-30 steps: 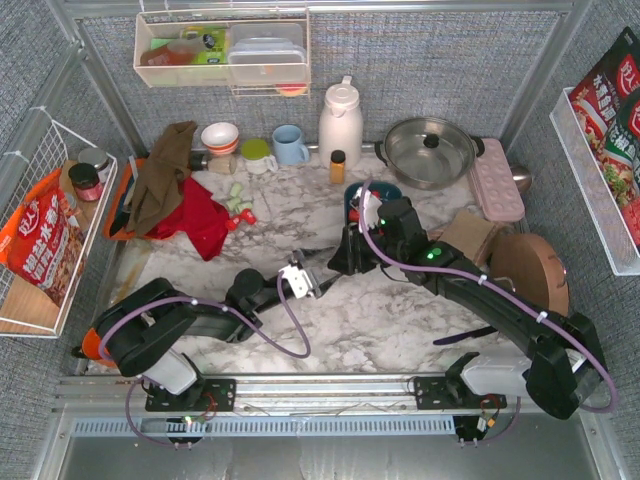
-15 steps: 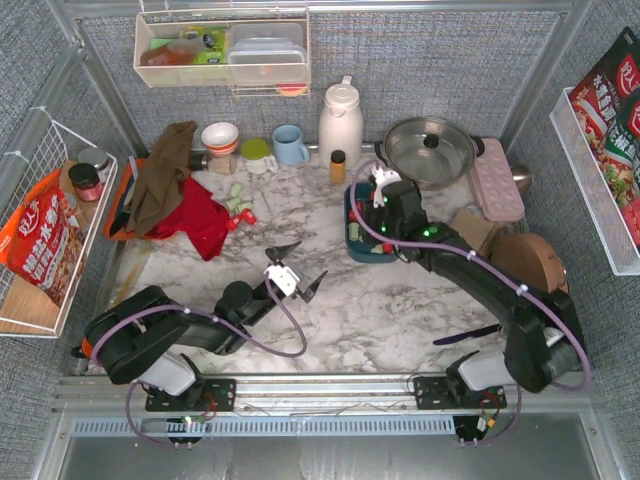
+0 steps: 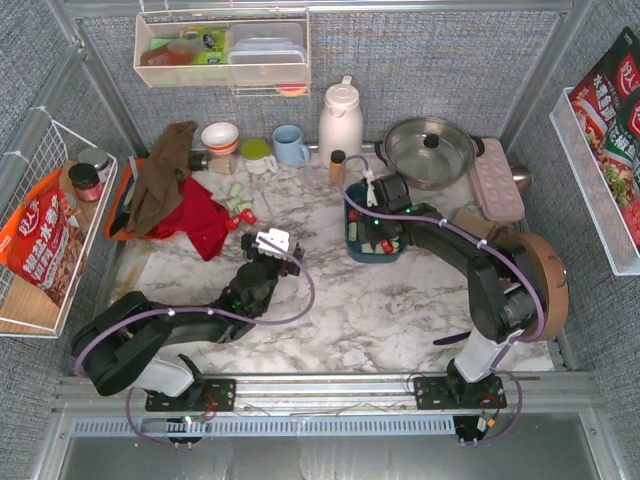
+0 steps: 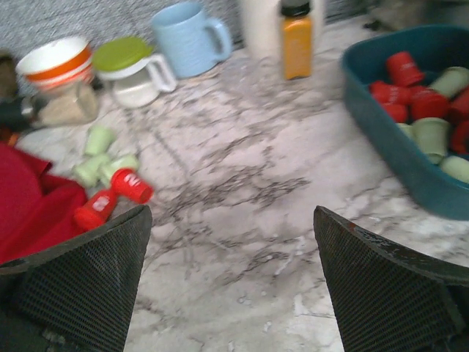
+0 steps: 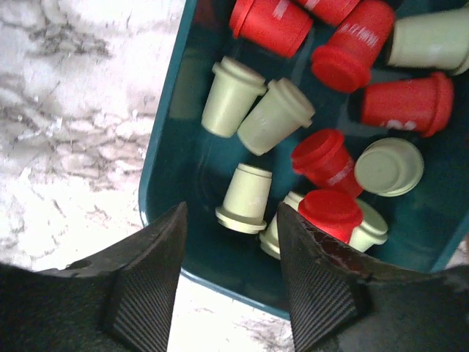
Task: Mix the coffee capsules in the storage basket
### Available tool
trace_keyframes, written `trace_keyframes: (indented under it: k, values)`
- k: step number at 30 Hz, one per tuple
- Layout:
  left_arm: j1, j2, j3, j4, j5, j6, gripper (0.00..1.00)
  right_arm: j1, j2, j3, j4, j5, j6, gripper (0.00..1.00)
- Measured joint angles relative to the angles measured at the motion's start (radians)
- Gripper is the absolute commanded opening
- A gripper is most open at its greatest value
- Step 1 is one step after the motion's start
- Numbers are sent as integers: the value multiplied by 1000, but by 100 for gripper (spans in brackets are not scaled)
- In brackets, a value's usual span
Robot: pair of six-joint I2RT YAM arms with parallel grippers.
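Since a second ago the right gripper (image 5: 229,220) has swung from the middle of the worktop (image 4: 242,242) to the storage basket (image 5: 163,183), and the left gripper (image 4: 231,220) has reached farther out from its base.

Pointing down over the basket's corner, the right gripper has its fingers parted by a narrow gap and holds nothing. One pale green pod lies just ahead of the gap. Whether a fingertip touches the rim cannot be told. Inside the basket the coffee capsules (image 5: 322,158) lie jumbled, red and pale green side by side, some upright and some tipped over.

Spread wide and empty, the left gripper points level well above bare marble. To its right stands the basket, on the worktop's far middle. To its left a few loose capsules (image 4: 132,185), green and red, lie on the worktop just beside a red cloth (image 4: 29,191). Farther off stand a blue mug (image 4: 187,37) and an orange bottle (image 4: 297,40), the bottle near the basket's far corner.
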Motion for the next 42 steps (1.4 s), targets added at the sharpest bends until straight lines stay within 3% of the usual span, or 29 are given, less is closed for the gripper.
trace_keyframes:
  k: [3, 8, 15, 22, 30, 42]
  values:
    - [23, 10, 39, -92, -78, -51, 99, 1, -13, -29, -10, -41, 10, 67]
    - [86, 40, 151, -297, -119, -185, 99, 2, -107, -89, -32, -53, 14, 68]
    - [313, 175, 435, -671, -11, -433, 96, 5, -377, -282, 63, -14, 19, 68]
    - [420, 391, 657, -913, 84, -555, 86, 5, -446, -367, 113, 43, 19, 68]
    - [468, 522, 798, -1033, 62, -712, 68, 5, -433, -368, 141, -3, 44, 68]
    - [489, 652, 912, -1118, -15, -828, 61, 5, -433, -368, 142, -45, 55, 68]
